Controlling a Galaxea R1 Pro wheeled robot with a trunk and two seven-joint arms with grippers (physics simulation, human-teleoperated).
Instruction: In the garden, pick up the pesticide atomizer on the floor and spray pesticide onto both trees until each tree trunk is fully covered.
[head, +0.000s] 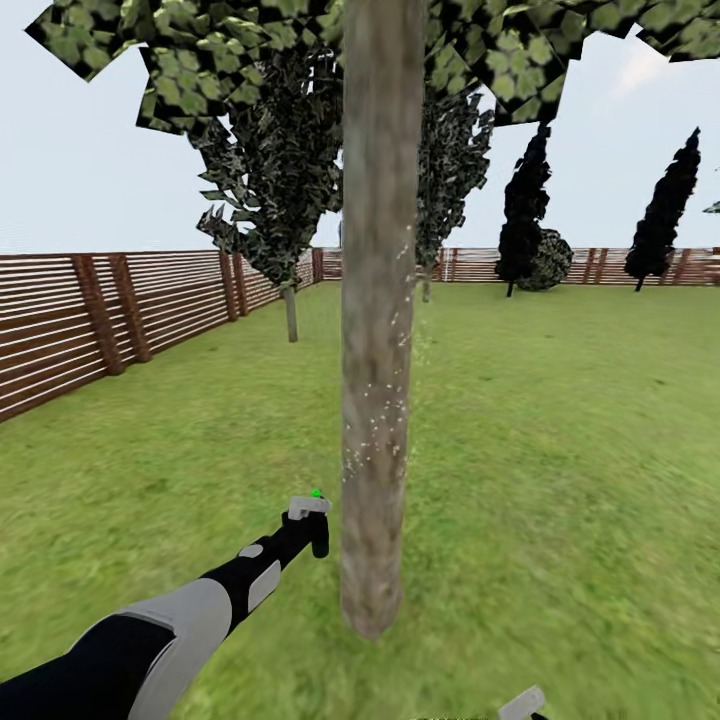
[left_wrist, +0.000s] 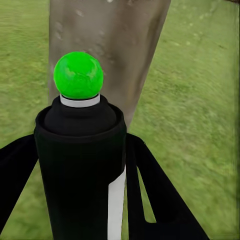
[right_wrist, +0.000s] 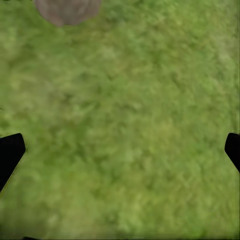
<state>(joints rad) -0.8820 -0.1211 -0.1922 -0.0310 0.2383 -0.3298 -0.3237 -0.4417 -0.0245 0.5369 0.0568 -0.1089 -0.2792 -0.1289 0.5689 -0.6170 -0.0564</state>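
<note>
Green lawn (head: 560, 450) all around, ringed by a brown horizontal-slat wooden fence (head: 90, 320), pale sky above.

Left gripper (head: 306, 528) has its jaws clamped on the small dark pesticide atomizer bottle (left_wrist: 82, 165). From the head camera it's held up just left of the thick grey-brown mottled tree trunk (head: 377, 300), near its base, and you only catch the dark bottle body and a tiny green speck. The left wrist camera is way better: bright green round knob (left_wrist: 78, 75) on top, white collar under it, black fingers (left_wrist: 160, 195) on both sides, trunk right behind.

Fine white pesticide specks (head: 395, 380) dot the trunk's right side, which the head camera picks up best.

Right gripper (right_wrist: 120, 150) is spread wide over bare grass, black tips at the frame edges, trunk base (right_wrist: 66, 10) at one edge.

No readable label or writing anywhere.
</note>
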